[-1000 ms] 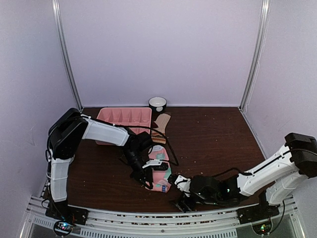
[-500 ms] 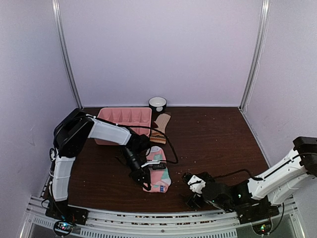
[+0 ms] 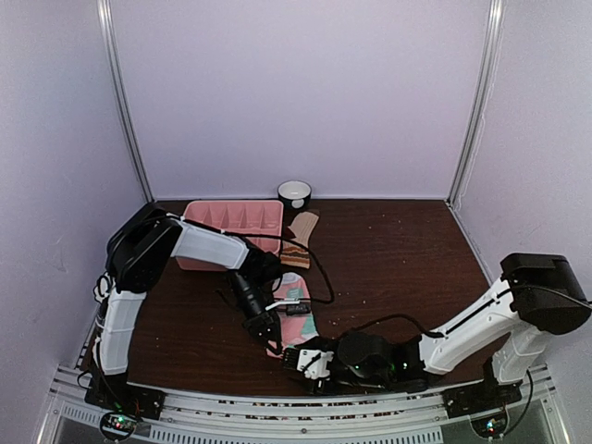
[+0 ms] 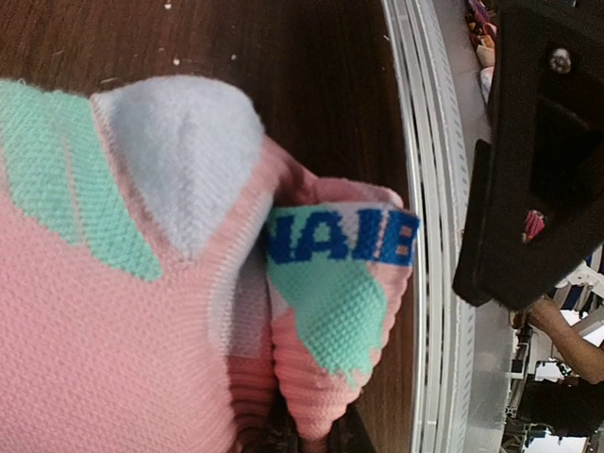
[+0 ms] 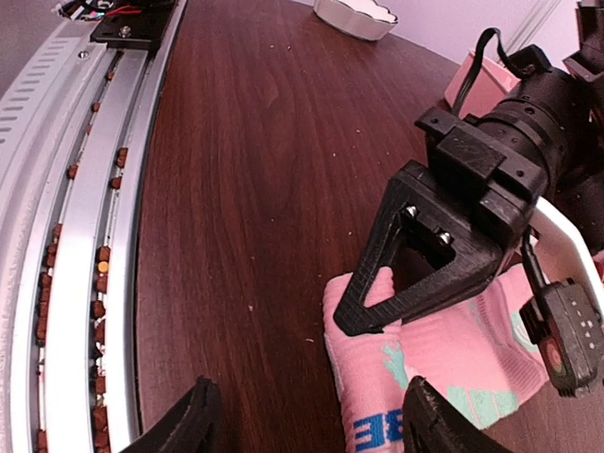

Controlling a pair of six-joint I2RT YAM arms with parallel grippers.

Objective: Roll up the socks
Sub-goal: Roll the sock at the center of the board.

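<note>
Top external view: the left gripper [image 3: 271,331] is clamped on the folded near edge of the pink knitted sock with teal and white patches [image 3: 301,326]. The right gripper [image 5: 311,429] stands jaws apart just beside that edge, perhaps not touching. The metal rail [image 5: 57,236] runs close along one side of it, with bare brown wooden table [image 5: 264,142] ahead. The tan striped fabric sock [image 3: 302,237] lies well beyond the left gripper.

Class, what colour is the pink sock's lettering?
Blue lettering on the pink sock; best in left wrist view.
</note>
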